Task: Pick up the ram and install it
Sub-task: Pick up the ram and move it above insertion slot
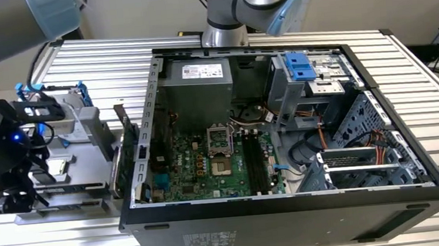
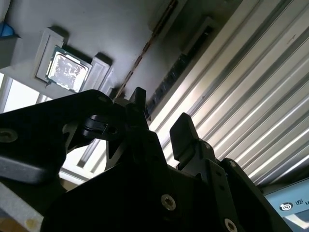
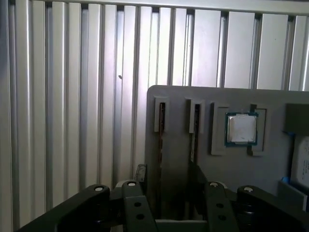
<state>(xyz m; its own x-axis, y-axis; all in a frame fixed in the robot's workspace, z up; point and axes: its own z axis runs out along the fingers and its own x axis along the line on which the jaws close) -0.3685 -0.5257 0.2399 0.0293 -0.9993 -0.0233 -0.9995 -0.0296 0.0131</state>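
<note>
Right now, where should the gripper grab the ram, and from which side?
Pinch the ram across its two flat faces at mid-length, coming from above onto its exposed long edge. It stands on edge in a narrow slot of the holder, so probably only that edge is free. The gripper is open, near it.

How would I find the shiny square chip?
Look at the grey holder plate lying on the ribbed metal table. The chip sits flat in a square pocket. It is silvery and square, unlike the two thin dark sticks standing edge-on in slots beside it.
</note>
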